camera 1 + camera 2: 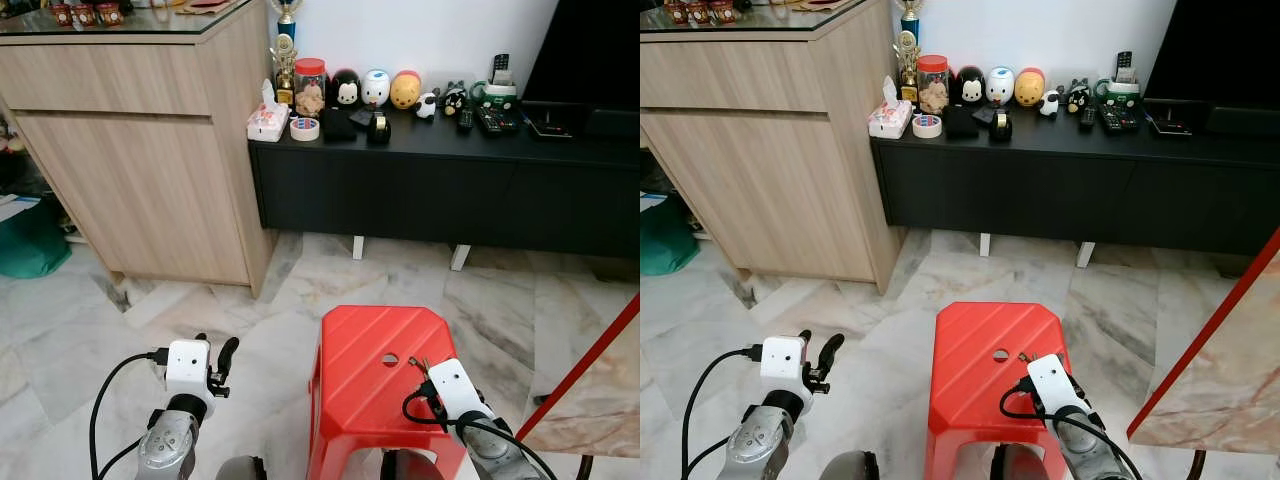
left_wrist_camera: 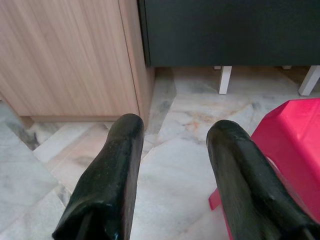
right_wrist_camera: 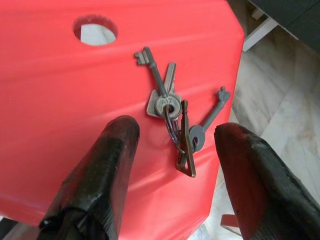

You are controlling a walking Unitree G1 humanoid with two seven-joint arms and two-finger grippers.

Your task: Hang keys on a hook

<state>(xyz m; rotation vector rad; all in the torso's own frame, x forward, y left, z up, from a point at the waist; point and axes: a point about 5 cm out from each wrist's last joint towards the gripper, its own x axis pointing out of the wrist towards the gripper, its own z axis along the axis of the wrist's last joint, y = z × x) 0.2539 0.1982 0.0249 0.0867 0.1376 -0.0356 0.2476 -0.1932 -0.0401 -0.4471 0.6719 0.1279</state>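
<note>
A bunch of several grey metal keys (image 3: 172, 107) on a ring lies flat on the top of a red plastic stool (image 1: 365, 375), near the stool's right edge and beside its round hole (image 3: 95, 29). My right gripper (image 3: 177, 129) hovers just over the keys, open, with one black finger on each side of the bunch and nothing held. The keys (image 1: 416, 365) also show just ahead of the right wrist in the left eye view. My left gripper (image 2: 176, 125) is open and holds nothing, low over the marble floor to the left of the stool.
A tall wooden cabinet (image 1: 140, 170) stands at the left. A low black console (image 1: 450, 190) along the back wall carries figurines, a jar, tape and remotes. A red-edged marble tabletop (image 1: 590, 375) juts in at the right. A green bag (image 1: 30, 240) lies far left.
</note>
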